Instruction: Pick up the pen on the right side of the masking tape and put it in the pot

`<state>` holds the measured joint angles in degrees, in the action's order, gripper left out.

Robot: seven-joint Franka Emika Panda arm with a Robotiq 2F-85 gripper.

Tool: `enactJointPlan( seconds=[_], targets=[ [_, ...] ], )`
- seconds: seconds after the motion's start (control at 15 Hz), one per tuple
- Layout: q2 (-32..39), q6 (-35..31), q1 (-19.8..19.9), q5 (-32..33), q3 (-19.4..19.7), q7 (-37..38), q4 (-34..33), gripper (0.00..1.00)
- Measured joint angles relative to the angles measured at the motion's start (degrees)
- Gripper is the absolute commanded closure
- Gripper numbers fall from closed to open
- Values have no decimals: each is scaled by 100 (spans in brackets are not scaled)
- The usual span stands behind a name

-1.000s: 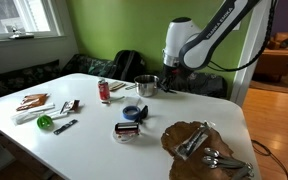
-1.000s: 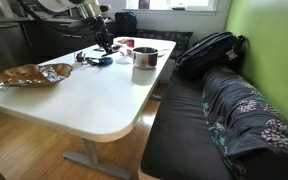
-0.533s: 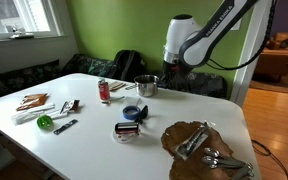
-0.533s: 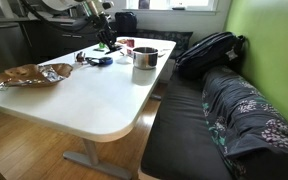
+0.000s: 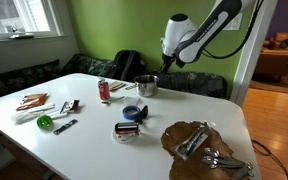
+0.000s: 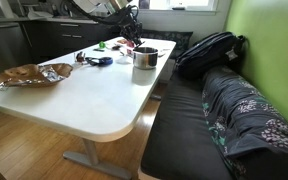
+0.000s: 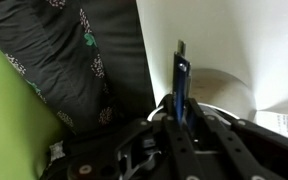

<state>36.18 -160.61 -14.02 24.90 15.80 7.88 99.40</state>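
My gripper (image 7: 181, 112) is shut on the slim dark pen (image 7: 181, 80), which sticks out straight from between the fingers. In both exterior views the gripper (image 5: 168, 63) (image 6: 134, 32) hangs in the air just above and beside the steel pot (image 5: 145, 86) (image 6: 144, 57). Part of the pot's rim (image 7: 222, 104) shows under the fingers in the wrist view. The dark-blue masking tape roll (image 5: 134, 112) (image 6: 102, 61) lies on the white table (image 5: 94, 140) in front of the pot.
A red can (image 5: 104, 90) stands beside the pot. A tape dispenser (image 5: 127, 129), a wooden tray with utensils (image 5: 199, 145) and small items (image 5: 44, 105) lie on the table. A dark cushioned bench (image 6: 234, 110) and backpack (image 6: 209, 50) sit beyond the table edge.
The arm has risen and swung toward the pot, carrying the pen along.
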Motion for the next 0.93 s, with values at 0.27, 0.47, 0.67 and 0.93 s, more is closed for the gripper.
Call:
enactJointPlan(
  seconds=[0.27,0.47,0.67,0.93],
  targets=[
    [56,0,-31,14,-3,-2,-53,83],
    [56,0,-31,17,-3,-3,-56,96],
    [55,-2,-12,17,-44,-60,-77,96],
    [77,-6,180,-21,-408,-552,-303,83]
  ],
)
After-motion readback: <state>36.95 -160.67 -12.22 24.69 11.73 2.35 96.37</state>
